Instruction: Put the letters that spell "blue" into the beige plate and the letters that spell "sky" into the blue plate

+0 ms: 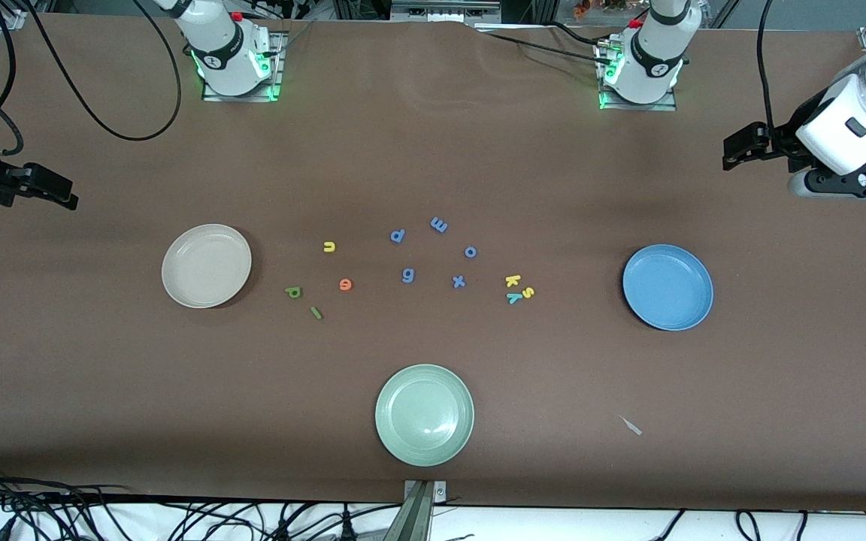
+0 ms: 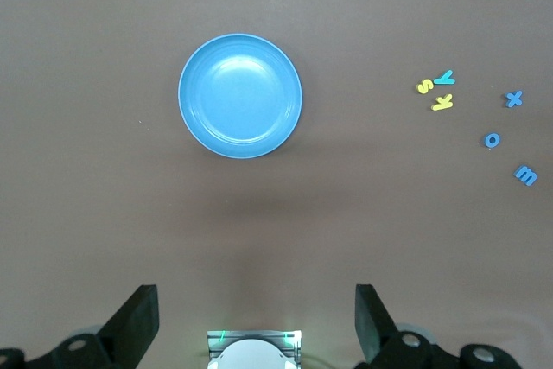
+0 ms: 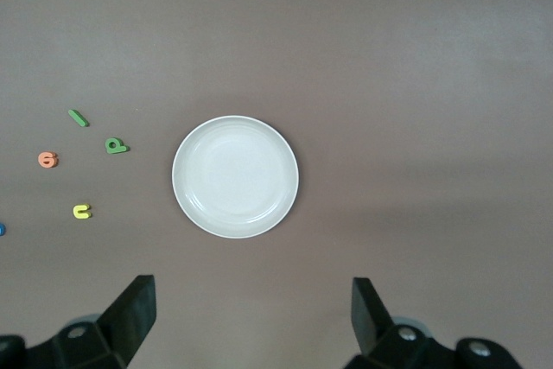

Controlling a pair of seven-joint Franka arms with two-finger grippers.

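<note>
Left claw [image 2: 251, 317] wide open, holding nothing, up over tabletop [image 1: 433, 150] at the left arm's end. Right claw [image 3: 251, 317] same at the right arm's end. Beige plate [image 1: 206, 265], blue plate [image 1: 667, 286], green plate [image 1: 424, 414]: unfilled. b [image 1: 293, 292], l [image 1: 316, 312], u [image 1: 329, 246], e [image 1: 345, 284] near beige plate; s [image 1: 528, 292], k [image 1: 513, 281], y [image 1: 513, 298] clustered nearer blue plate.

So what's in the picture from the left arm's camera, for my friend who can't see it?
A round blue plate sits on a brown table with nothing in it. Off to one side lie a yellow s, a teal y and a yellow k, with small blue letters nearby. The left gripper has its fingers wide open.
</note>
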